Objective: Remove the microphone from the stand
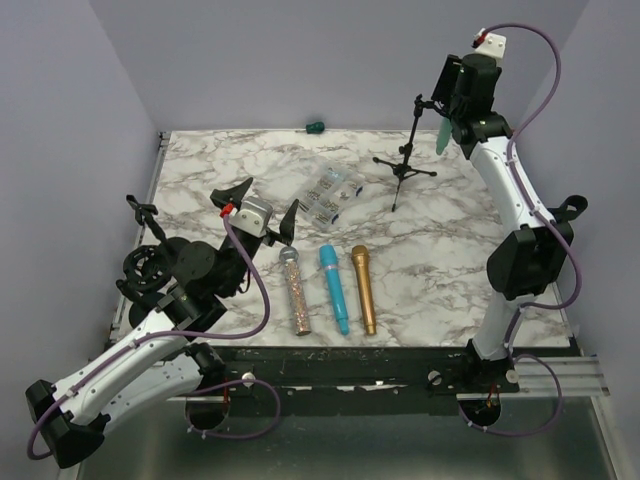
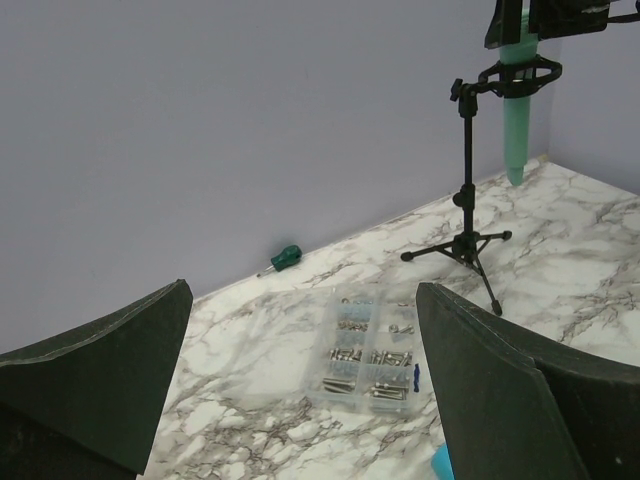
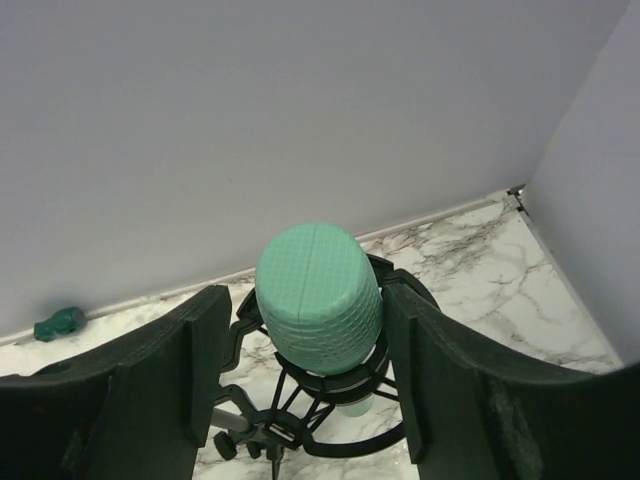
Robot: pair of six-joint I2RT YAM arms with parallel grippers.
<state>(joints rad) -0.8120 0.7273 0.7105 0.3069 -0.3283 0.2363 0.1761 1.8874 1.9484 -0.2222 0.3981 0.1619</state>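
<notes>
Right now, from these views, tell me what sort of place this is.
Probably a robot test cell, not a studio: a marble-patterned table boxed in by plain lavender walls, with staged props, three microphones laid in a row and a clear parts box.

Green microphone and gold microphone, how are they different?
The green microphone stands upright in the stand; the gold microphone lies flat on the table. The green microphone is at the far right; the gold microphone is near the front. Both have a rounded head and slim handle.
</notes>
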